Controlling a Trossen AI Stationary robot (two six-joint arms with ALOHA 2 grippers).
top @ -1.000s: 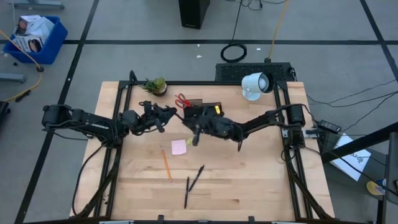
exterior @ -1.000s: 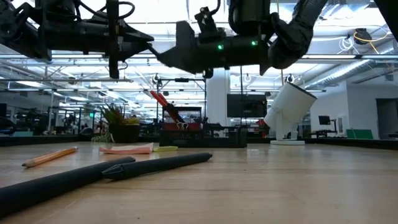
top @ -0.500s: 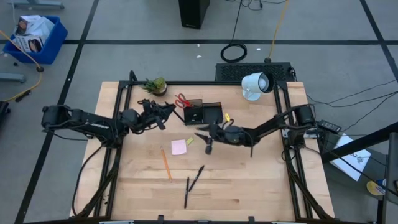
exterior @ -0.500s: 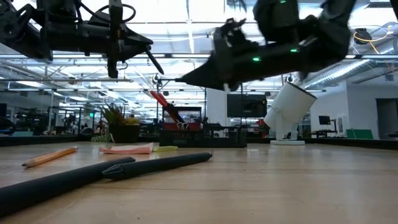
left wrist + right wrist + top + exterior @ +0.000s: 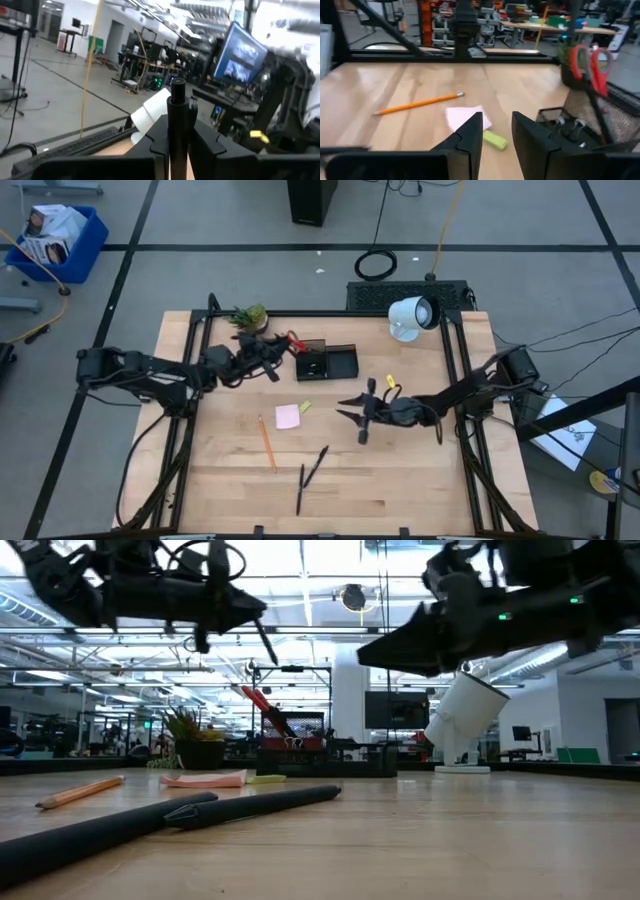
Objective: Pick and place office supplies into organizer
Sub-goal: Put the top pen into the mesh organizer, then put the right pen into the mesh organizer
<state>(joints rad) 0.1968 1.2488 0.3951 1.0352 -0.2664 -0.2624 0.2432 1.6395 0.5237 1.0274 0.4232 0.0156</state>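
- We see the wooden table (image 5: 400, 470) carrying all of the items, with both arms raised above it.
- The left arm reaches over the far left part of the table. The left gripper (image 5: 272, 358) hangs just beside the organizer, on its left. In the left wrist view its fingers (image 5: 150, 142) are clamped on a black pen (image 5: 177, 125), which stands upright between them.
- The right arm reaches in from the right edge. The right gripper (image 5: 345, 406) hangs over the middle of the table, in front of the organizer and apart from it. In the right wrist view its fingers (image 5: 470, 132) stand slightly apart with nothing between them.
- The white lamp (image 5: 412, 316) stands at the far right corner.
- The black organizer (image 5: 327, 362) sits at the far middle of the table. Red scissors (image 5: 292, 340) stand handles-up at its left end.
- The potted plant (image 5: 250, 317) stands at the far left, near the scissors.
- Two more black pens (image 5: 310, 475) lie side by side near the front edge.
- An orange pencil (image 5: 267, 443) lies left of those pens.
- The pink sticky-note pad (image 5: 288, 416) lies flat between the pencil and the organizer.
- A small yellow-green piece (image 5: 304, 407) lies just beside the pad.
- Another small yellow piece (image 5: 389, 383) shows right of the organizer; we cannot tell whether it rests on the table.
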